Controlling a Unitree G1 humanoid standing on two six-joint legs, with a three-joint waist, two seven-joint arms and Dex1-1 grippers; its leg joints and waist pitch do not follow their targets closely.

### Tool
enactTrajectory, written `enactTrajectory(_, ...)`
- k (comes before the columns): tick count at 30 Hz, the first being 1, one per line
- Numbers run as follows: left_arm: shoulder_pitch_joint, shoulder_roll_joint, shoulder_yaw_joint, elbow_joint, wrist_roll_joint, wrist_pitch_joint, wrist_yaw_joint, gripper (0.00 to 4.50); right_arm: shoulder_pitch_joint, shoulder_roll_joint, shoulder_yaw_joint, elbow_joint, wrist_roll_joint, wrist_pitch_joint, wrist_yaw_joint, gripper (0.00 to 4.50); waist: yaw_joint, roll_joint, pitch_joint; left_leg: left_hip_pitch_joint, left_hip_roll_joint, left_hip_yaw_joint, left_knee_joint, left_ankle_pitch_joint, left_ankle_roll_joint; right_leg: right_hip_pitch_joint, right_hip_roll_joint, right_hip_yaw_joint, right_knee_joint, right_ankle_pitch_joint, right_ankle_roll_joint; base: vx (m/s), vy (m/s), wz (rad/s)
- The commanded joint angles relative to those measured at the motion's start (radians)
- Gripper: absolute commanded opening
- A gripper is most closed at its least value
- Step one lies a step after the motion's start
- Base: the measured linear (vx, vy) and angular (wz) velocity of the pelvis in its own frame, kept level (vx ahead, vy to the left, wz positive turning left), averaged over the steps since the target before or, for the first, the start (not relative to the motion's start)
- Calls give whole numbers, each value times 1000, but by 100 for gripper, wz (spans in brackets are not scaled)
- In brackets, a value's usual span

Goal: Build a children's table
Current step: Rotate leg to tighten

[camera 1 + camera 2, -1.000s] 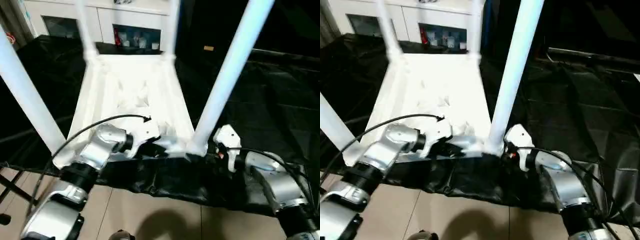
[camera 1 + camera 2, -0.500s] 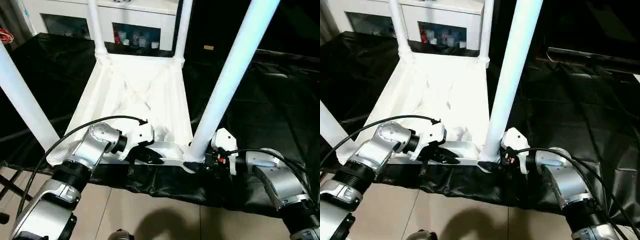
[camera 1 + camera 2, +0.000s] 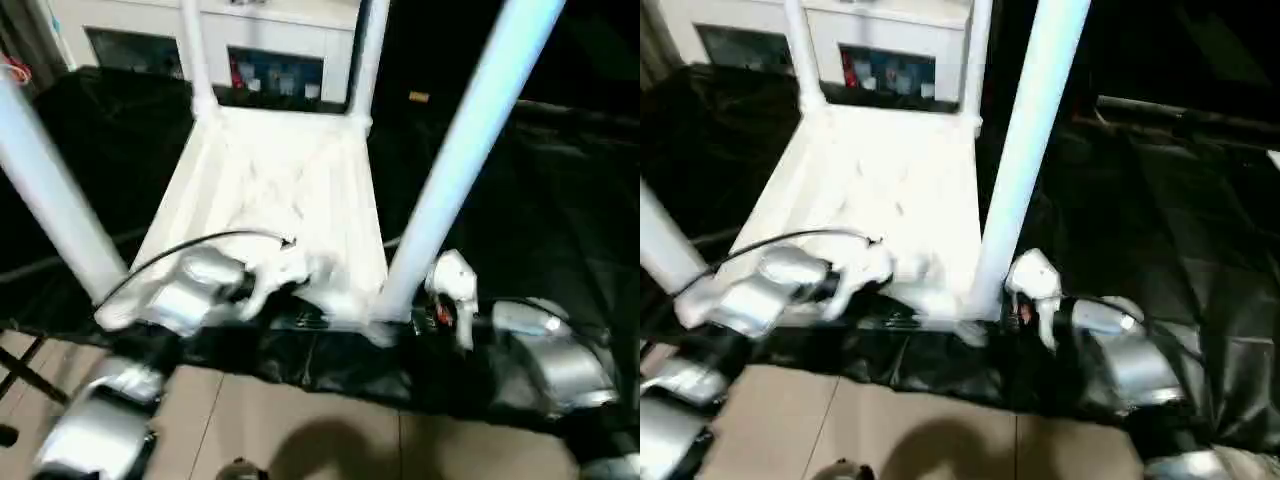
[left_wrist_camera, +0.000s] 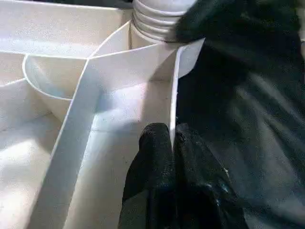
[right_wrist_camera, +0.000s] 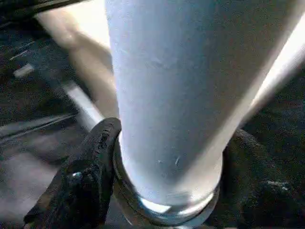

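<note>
While the children's table (image 3: 280, 190) lies upside down on the black-covered worktop (image 3: 560, 200), all four legs stand in its corner sockets. Left end effector (image 4: 171, 143) pinches the thin near rim; right end effector (image 5: 162, 191) clasps the near right leg (image 3: 460, 170) at its base. Near edge lies over the black cover.

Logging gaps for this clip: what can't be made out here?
- Leg tops: cut off by the head views' upper edge.
- Left gripper: blurred in the head views.
- Near-right socket seating: hidden in the right wrist view by the right gripper around the leg.
</note>
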Motion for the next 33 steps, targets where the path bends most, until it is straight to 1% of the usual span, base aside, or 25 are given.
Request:
enactTrajectory(1, -20, -106, 9, 21, -27, 28, 147, 0, -18, 99, 78, 5, 1, 29, -48, 272, -3, -11, -44, 27, 65, -35, -74, -293, 0, 19, -89, 62, -94, -300, -183, 0, 0, 0)
enactTrajectory(2, -29, -131, 12, 29, -24, 40, 185, 0, -28, 128, 70, 22, -6, 42, -102, 272, -3, -10, -44, 27, 64, -36, -74, -291, 0, 19, -90, 62, -94, -299, -182, 0, 0, 0)
enactTrajectory(3, -38, -162, 15, 34, -18, 58, 229, 0, -43, 170, 60, 45, -19, 50, -170, 272, -9, -7, -45, 24, 63, -39, -76, -290, -8, 20, -88, 61, -95, -297, -175, 0, 0, 0)
enactTrajectory(4, -40, -173, 16, 34, -16, 65, 242, 0, -47, 184, 59, 52, -23, 48, -189, 272, -9, -4, -46, 25, 63, -38, -76, -286, -8, 21, -88, 61, -94, -285, -175, 0, 0, 0)
enactTrajectory(5, -43, -189, 18, 38, -8, 68, 268, 0, -54, 208, 57, 63, -36, 34, -215, 272, -12, -4, -45, 26, 63, -37, -75, -288, -8, 17, -88, 63, -95, -274, -177, 0, 0, 0)
enactTrajectory(6, -44, -197, 18, 41, -3, 69, 279, 0, -58, 220, 55, 68, -41, 27, -227, 272, -13, -4, -46, 25, 61, -36, -74, -283, -4, 19, -88, 63, -95, -259, -178, 0, 0, 0)
enactTrajectory(7, -44, -198, 18, 42, -1, 69, 280, 0, -58, 223, 55, 69, -42, 25, -229, 328, -14, -4, -48, 24, 60, -36, -73, -274, 1, 21, -87, 63, -94, -248, -178, 0, 0, 0)
enactTrajectory(8, -40, -206, 13, 42, 6, 65, 284, 0, -60, 237, 51, 71, -39, 22, -237, 328, -13, -2, -48, 23, 59, -35, -72, -261, 11, 22, -86, 63, -93, -228, -178, 0, 0, 0)
enactTrajectory(9, -40, -206, 13, 42, 6, 65, 284, 0, -60, 237, 51, 71, -39, 22, -237, 341, -13, -3, -49, 22, 59, -34, -71, -251, 21, 23, -85, 63, -92, -207, -179, 0, 0, 0)
enactTrajectory(11, -31, -204, 11, 30, 3, 65, 263, 0, -53, 239, 48, 55, -27, 31, -223, 359, -14, 2, -49, 21, 59, -34, -71, -239, 32, 24, -83, 62, -89, -177, -184, 0, 0, 0)
enactTrajectory(14, -15, -178, 0, 13, -4, 51, 204, 0, -41, 206, 54, 19, -30, 34, -190, 388, -15, 3, -48, 22, 59, -33, -71, -246, 37, 24, -82, 62, -90, -177, -187, 0, 0, 0)
enactTrajectory(15, -8, -157, -4, 5, -12, 36, 164, 0, -35, 175, 59, 4, -29, 29, -153, 397, -14, 4, -49, 22, 60, -34, -72, -250, 39, 25, -82, 62, -91, -178, -187, 0, 0, 0)
enactTrajectory(16, -6, -152, -3, 1, -14, 35, 152, 0, -33, 168, 57, 1, -29, 28, -142, 408, -15, 4, -49, 21, 59, -33, -71, -249, 41, 26, -81, 62, -90, -174, -187, 0, 0, 0)
enactTrajectory(17, -4, -149, -3, -3, -14, 36, 146, 0, -32, 165, 55, 0, -29, 28, -136, 408, -15, 4, -50, 21, 60, -33, -71, -242, 44, 27, -82, 62, -89, -160, -191, 0, 0, 0)
enactTrajectory(18, 3, -130, -7, -13, -19, 14, 99, 0, -28, 134, 56, -12, -29, 23, -98, 408, -14, 3, -50, 21, 60, -33, -70, -235, 47, 27, -82, 62, -87, -148, -195, 0, 0, 0)
enactTrajectory(19, 3, -130, -7, -13, -19, 14, 99, 0, -28, 134, 56, -12, -29, 23, -98, 408, -14, 2, -50, 20, 60, -33, -69, -228, 51, 29, -81, 62, -86, -139, -196, 0, 0, 0)
enactTrajectory(20, 8, -113, -11, -23, -26, 2, 58, 0, -25, 104, 60, -18, -29, 17, -62, 408, -15, 4, -50, 20, 60, -31, -69, -222, 56, 28, -81, 63, -85, -128, -201, 0, 0, 0)
enactTrajectory(21, 14, -88, -17, -39, -37, -3, -2, 0, -21, 61, 67, -27, -25, 10, -4, 408, -14, 1, -49, 19, 58, -32, -68, -220, 61, 30, -81, 60, -86, -135, -202, 0, 0, 0)
enactTrajectory(23, 17, -67, -21, -47, -42, -16, -44, 0, -14, 23, 76, -40, -17, 3, 61, 408, -13, 2, -48, 19, 60, -30, -66, -215, 72, 28, -81, 62, -86, -131, -203, 0, 0, 0)
enactTrajectory(25, 18, -53, -19, -52, -48, -17, -75, 0, -8, -10, 85, -56, -7, 3, 124, 408, -9, 4, -49, 22, 63, -30, -65, -211, 76, 25, -80, 62, -82, -122, -212, 0, 0, 0)
enactTrajectory(28, 17, -37, -21, -50, -49, -28, -104, 0, -4, -44, 98, -69, -1, 2, 185, 408, -2, 4, -48, 22, 65, -29, -65, -211, 79, 24, -80, 62, -80, -109, -218, 0, 0, 0)
enactTrajectory(30, 21, -13, -22, -57, -62, -31, -165, 0, -3, -79, 111, -81, 4, 1, 267, 408, 1, 2, -48, 20, 63, -29, -66, -209, 78, 26, -80, 61, -80, -106, -221, 0, 0, 0)
enactTrajectory(31, 23, -4, -22, -62, -68, -27, -188, 0, -4, -90, 114, -84, 5, 0, 294, 408, 3, 3, -48, 20, 64, -29, -65, -206, 80, 27, -81, 61, -78, -103, -222, 0, 0, 0)
enactTrajectory(32, 23, -4, -22, -62, -68, -27, -188, 0, -4, -90, 114, -84, 5, 0, 294, 408, 3, 3, -48, 19, 64, -28, -65, -206, 80, 27, -81, 61, -78, -102, -224, 0, 0, 0)
enactTrajectory(33, 24, 7, -24, -64, -70, -33, -212, 0, -5, -103, 123, -87, 8, 0, 328, 394, 4, 2, -48, 20, 64, -28, -64, -206, 81, 27, -82, 61, -78, -107, -225, 0, 0, 0)
